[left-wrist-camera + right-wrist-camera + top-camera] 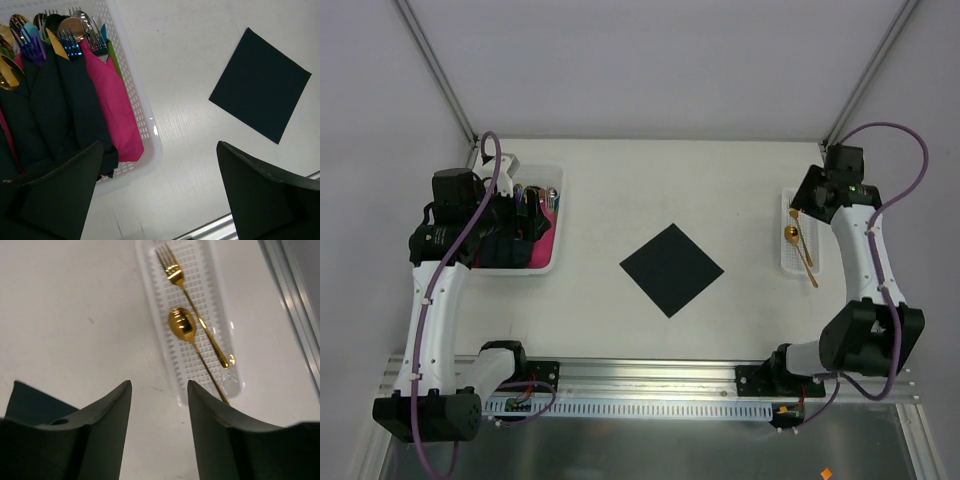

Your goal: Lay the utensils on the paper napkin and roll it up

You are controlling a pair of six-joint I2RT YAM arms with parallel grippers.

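Your right gripper (159,390) hangs part-open and empty just short of the narrow white tray (210,285). The gold spoon (181,325) and gold fork (174,274) lie lengthwise in it, handles toward the fingers, so the jaws would close across them. The dark napkin (671,269) lies flat mid-table, well apart; the left gripper (160,147), wide open and empty, is over the white bin (131,85), so the right arm is nearer.

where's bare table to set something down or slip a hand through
Bare table between the bin and the dark napkin, between napkin and narrow tray, and all along the far edge. The bin is packed with wrapped cutlery.
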